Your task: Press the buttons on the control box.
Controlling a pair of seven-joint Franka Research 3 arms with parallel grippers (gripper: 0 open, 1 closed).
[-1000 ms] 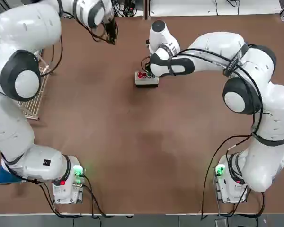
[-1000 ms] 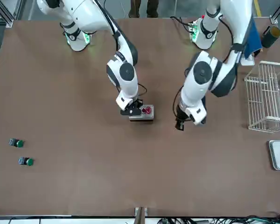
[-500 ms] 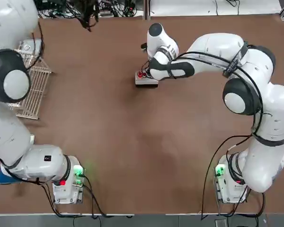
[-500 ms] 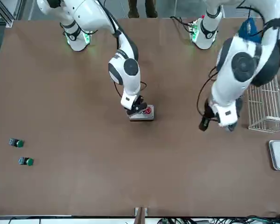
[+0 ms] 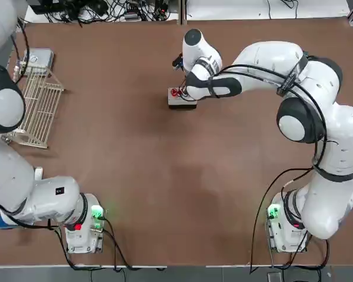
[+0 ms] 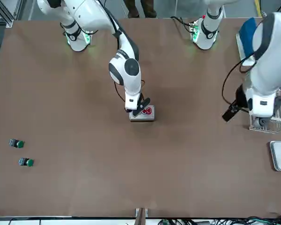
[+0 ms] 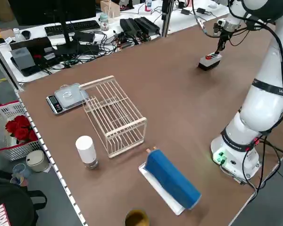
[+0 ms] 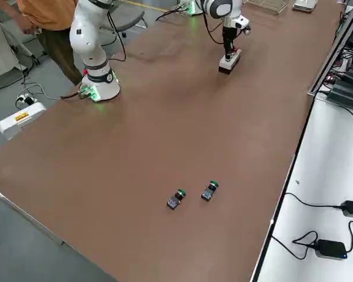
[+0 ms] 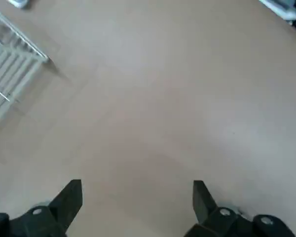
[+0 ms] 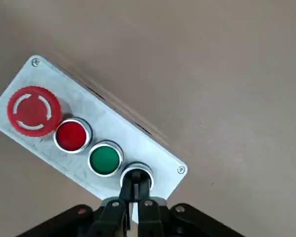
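The control box (image 5: 181, 101) is a small grey box at the far middle of the table, also in the front view (image 6: 143, 117). Its plate (image 10: 153, 148) carries the buttons in a row: a large red cap (image 10: 32, 111), a red one (image 10: 71, 136), a green one (image 10: 105, 159) and a dark one (image 10: 136, 172). My right gripper (image 10: 136, 186) is shut, its tips together on the dark button; it stands over the box (image 6: 139, 106). My left gripper (image 9: 135, 197) is open and holds nothing, hanging above bare table near the rack (image 6: 230, 114).
A white wire rack (image 5: 38, 111) and a small scale (image 5: 38, 57) stand at the far left. Two loose green-black knobs (image 6: 16, 144) (image 6: 25, 162) lie far to the right arm's side. A blue block (image 7: 172, 181) and white cup (image 7: 86, 150) sit near the left base. A person (image 8: 44, 17) stands beside the table.
The left arm swung away from the box toward the wire rack and its gripper opened. The right gripper stayed shut and shifted slightly over the box.
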